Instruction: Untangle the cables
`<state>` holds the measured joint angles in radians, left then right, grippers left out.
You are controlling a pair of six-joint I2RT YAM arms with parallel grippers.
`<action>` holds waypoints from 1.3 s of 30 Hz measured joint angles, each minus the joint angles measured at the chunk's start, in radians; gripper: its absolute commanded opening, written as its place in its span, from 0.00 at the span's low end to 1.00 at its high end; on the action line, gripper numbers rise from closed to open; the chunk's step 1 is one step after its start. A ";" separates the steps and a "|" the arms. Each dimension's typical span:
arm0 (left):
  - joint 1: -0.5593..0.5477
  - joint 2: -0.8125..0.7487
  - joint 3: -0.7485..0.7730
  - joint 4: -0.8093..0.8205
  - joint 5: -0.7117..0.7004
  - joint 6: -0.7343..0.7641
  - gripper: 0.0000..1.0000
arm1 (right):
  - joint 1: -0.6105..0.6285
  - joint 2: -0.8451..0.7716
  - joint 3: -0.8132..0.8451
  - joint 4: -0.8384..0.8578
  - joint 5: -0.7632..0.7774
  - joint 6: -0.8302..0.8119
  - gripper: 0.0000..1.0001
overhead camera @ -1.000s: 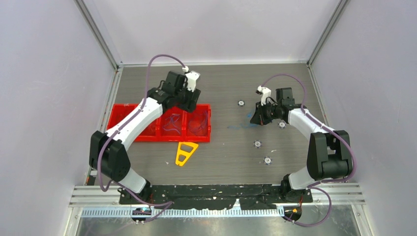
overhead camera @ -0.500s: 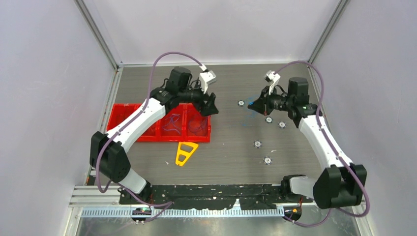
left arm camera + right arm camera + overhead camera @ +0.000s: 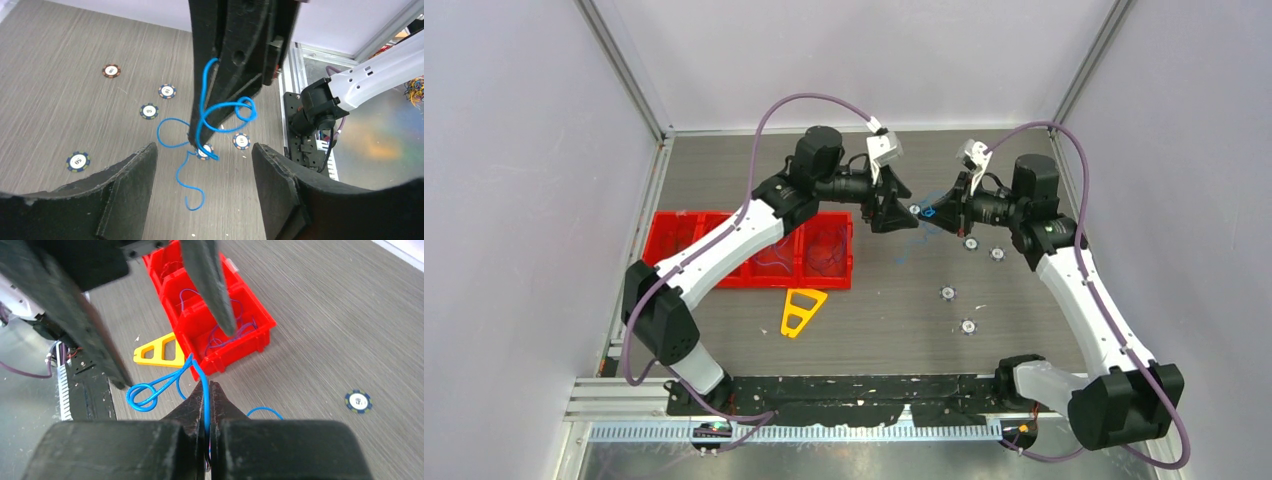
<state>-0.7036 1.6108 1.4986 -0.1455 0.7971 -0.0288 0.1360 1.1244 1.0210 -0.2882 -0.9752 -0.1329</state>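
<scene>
**Blue cable lifted, left arm lined up for a second grab**

The blue cable (image 3: 222, 105) hangs in mid-air above the table (image 3: 884, 300), with its loops and kinks dangling free. We think it's held high so the tangle falls away and the other arm can get at it.

The right gripper (image 3: 209, 386) has the strand clamped, fingers pressed fully together. The left gripper (image 3: 204, 150) faces it nose to nose, fingers spread wide and holding nothing. The loops hang between and just ahead of its fingertips; we can't confirm contact.

The other cables (image 3: 220, 335) sit in at least two compartments of the red bin (image 3: 724, 282), well apart from the grippers. Poker chips (image 3: 79, 161) lie scattered below, and a yellow triangle (image 3: 801, 310) sits just beside the bin.
</scene>
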 measured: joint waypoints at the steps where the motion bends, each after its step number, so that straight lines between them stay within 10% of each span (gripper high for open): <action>1: -0.008 0.005 0.000 0.005 0.000 -0.006 0.58 | 0.010 -0.007 0.000 0.000 -0.005 -0.003 0.05; 8: -0.034 0.019 0.001 -0.002 0.008 0.001 0.00 | 0.042 -0.057 0.000 0.003 -0.024 -0.049 0.12; 26: 0.308 -0.306 -0.120 -0.041 -0.002 -0.172 0.00 | 0.043 -0.016 -0.006 -0.066 0.055 -0.094 0.98; 39: 0.642 -0.475 -0.248 -0.318 -0.071 0.014 0.00 | 0.043 0.079 -0.018 -0.099 0.118 -0.125 0.95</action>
<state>-0.0620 1.1362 1.2507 -0.4633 0.7258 -0.0147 0.1795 1.2037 1.0031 -0.3874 -0.8574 -0.2577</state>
